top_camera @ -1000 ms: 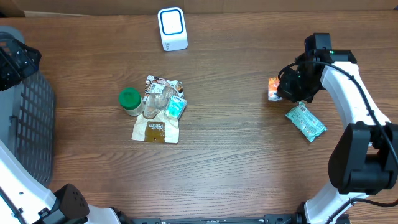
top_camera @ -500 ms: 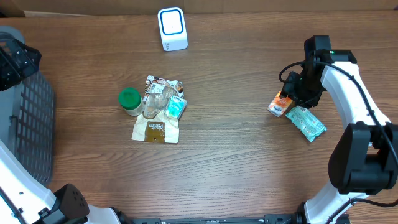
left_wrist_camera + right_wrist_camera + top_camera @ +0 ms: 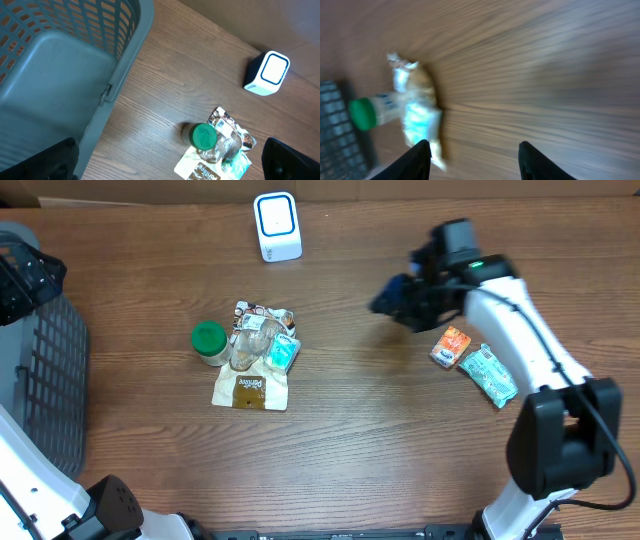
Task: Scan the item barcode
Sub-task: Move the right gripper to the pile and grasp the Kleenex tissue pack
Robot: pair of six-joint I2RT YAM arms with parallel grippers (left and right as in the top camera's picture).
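Observation:
A small orange packet [image 3: 451,347] lies on the table beside a teal packet [image 3: 489,376], with nothing gripping either. My right gripper [image 3: 386,298] hovers left of them, open and empty; its wrist view is motion-blurred, with the fingers [image 3: 420,161] apart over bare wood. The white and blue scanner [image 3: 277,226] stands at the back centre. A pile sits at centre-left: a green-lidded jar [image 3: 208,340], a brown pouch [image 3: 250,388] and a teal sachet [image 3: 283,353]. My left gripper [image 3: 169,152] is wide open high above the basket's edge and holds nothing.
A grey slatted basket [image 3: 45,380] fills the left edge of the table; in the left wrist view its wall [image 3: 125,60] shows. Bare wood lies between the pile and the right arm.
The right gripper opened and let go of the orange packet, which now lies on the table by the teal packet. The right arm swung left and toward the back. The left arm stayed still.

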